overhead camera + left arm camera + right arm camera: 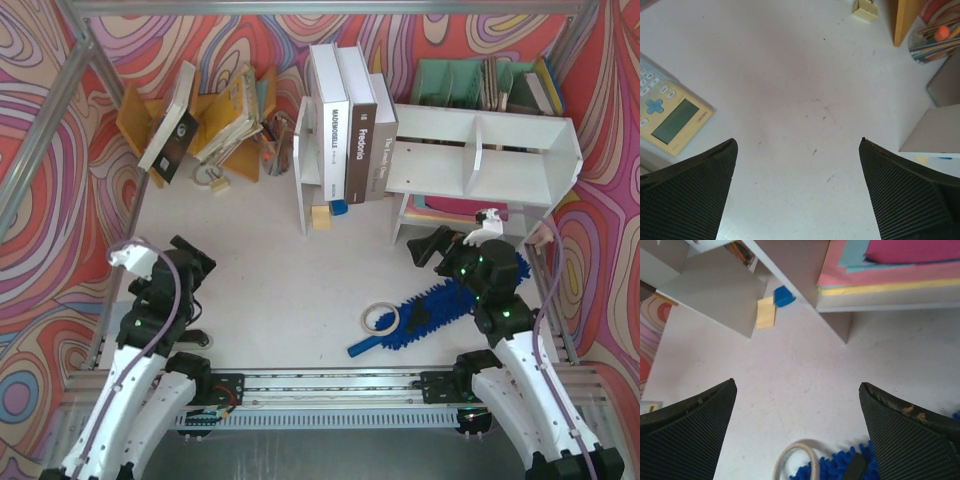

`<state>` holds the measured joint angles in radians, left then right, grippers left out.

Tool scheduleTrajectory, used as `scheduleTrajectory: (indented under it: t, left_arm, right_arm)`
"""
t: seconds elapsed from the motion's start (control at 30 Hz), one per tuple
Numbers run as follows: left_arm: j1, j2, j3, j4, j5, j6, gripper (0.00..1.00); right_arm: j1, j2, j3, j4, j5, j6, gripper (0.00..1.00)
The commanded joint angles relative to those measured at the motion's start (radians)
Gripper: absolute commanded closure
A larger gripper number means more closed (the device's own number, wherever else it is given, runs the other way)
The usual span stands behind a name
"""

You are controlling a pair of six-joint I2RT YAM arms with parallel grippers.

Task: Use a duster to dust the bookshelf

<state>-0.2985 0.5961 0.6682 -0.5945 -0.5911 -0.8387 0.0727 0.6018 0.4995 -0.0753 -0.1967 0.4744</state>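
Observation:
The white bookshelf stands at the back right, its two upper compartments bare; its leg shows in the right wrist view. On the table in front of it lies the blue fluffy duster, running diagonally with its handle end toward the near middle. My right gripper hovers open well above and left of the duster's far half, and the duster's blue fringe shows low between its fingers. Over bare table on the left, my left gripper is open and holds nothing.
A tape ring touches the duster's handle end. Coloured paper is stacked on the bookshelf's lower shelf. A small white stand with three books has yellow and blue blocks beside it. An orange book rack and teal organizer line the back. A calculator lies at the left.

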Motion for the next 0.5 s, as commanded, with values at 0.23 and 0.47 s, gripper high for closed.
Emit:
scheduleTrajectory:
  t: [0.23,0.47]
  left_arm:
    - [0.01,-0.01,0.049,-0.097,0.238,0.031,0.02]
    - [-0.08,0.132,0.114,-0.225,0.189,0.019,0.02]
  right_arm:
    - [0.006,0.081,0.102,-0.293,-0.121,0.046,0.03]
    - [0.082,0.106,0.208,-0.557,0.077,0.096,0.09]
